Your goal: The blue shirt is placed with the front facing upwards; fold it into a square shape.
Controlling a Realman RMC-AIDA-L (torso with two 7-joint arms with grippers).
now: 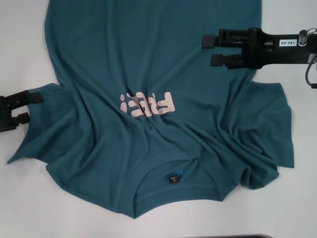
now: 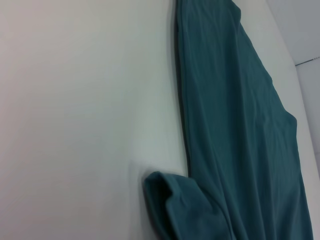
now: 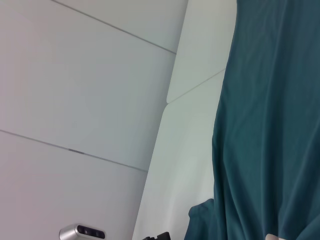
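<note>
The blue shirt point(image 1: 148, 74) lies spread front-up on the white table point(image 1: 25, 44), rumpled, with its collar and dark label point(image 1: 172, 179) nearest me and pale letters point(image 1: 148, 104) on the chest. My left gripper point(image 1: 21, 107) is at the left sleeve's edge point(image 1: 34, 134), open, its fingertips just reaching the cloth. My right gripper point(image 1: 214, 50) stands open over the shirt's right side, beyond the right sleeve point(image 1: 270, 129). In the left wrist view the shirt point(image 2: 235, 125) runs along the table with a folded sleeve corner point(image 2: 175, 200). The right wrist view shows the shirt point(image 3: 270, 125).
White table surface point(image 1: 292, 20) surrounds the shirt on both sides and in front. In the right wrist view, pale wall panels point(image 3: 90, 75) stand beyond the table, and a small silver device point(image 3: 80, 232) sits low in that picture.
</note>
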